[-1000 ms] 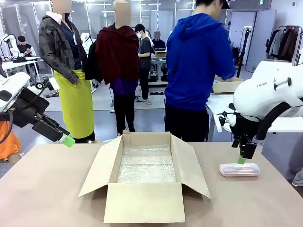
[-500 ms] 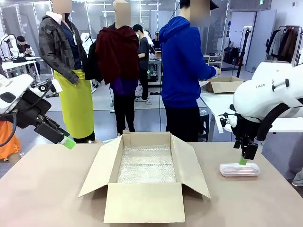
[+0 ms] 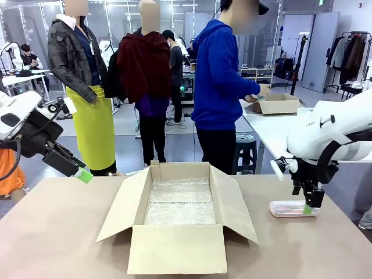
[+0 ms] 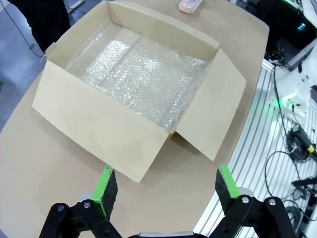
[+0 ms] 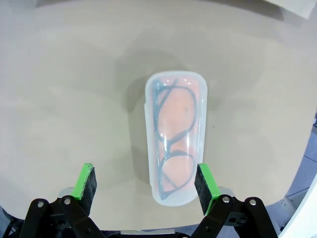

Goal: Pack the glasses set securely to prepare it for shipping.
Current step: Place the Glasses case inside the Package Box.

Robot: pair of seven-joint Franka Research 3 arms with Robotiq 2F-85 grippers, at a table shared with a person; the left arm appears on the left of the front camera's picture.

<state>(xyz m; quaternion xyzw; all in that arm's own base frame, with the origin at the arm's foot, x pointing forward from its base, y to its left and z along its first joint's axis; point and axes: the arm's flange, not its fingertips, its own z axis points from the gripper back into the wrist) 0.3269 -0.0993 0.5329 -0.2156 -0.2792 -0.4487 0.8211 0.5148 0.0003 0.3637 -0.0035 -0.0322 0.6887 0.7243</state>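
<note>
One case of the glasses set (image 5: 176,136), pale pink and see-through with dark-framed glasses inside, lies flat on the table at the right (image 3: 290,208). My right gripper (image 5: 144,182) hangs open just above its near end, and the case sits closer to the right finger (image 5: 204,181) than to the left one. In the front view the right gripper (image 3: 308,206) reaches down to the case's right end. My left gripper (image 3: 82,172) hovers open and empty above the table's left edge. From the left wrist view, that gripper (image 4: 164,183) looks down on the box, with the pink case (image 4: 190,5) far beyond.
An open brown cardboard box (image 3: 177,249), lined with bubble wrap (image 3: 179,200), stands mid-table with its flaps spread out (image 4: 99,121). A person in a blue hoodie (image 3: 218,87) stands beyond the far edge, turned toward a small box (image 3: 278,104) on another table.
My right gripper has dropped and shifted slightly right, down to the pink case. The person has stepped left and turned side-on, facing the other table. The left arm has barely moved.
</note>
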